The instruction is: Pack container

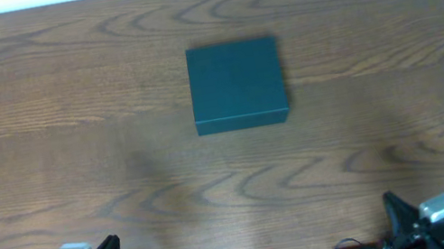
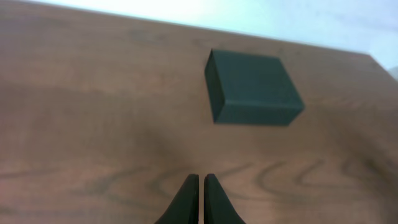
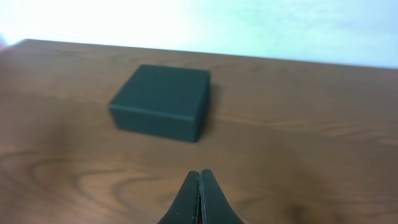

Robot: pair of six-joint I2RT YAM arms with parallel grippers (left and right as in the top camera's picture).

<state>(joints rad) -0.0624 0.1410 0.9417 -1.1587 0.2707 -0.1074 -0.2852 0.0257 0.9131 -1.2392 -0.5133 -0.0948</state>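
Container [image 1: 236,85] lies closed on table [image 1: 40,129]; left gripper [image 2: 201,177] and right gripper [image 3: 200,173], clenched empty, point toward it.

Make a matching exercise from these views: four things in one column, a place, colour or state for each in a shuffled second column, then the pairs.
Things
1. container
2. left gripper
3. right gripper
4. table

Descriptions
A. brown wood grain
B. shut and empty, on the robot's right at the near edge
C. dark teal, closed, standing mid-table
D. shut and empty, on the robot's left at the near edge

Pairs: 1-C, 2-D, 3-B, 4-A
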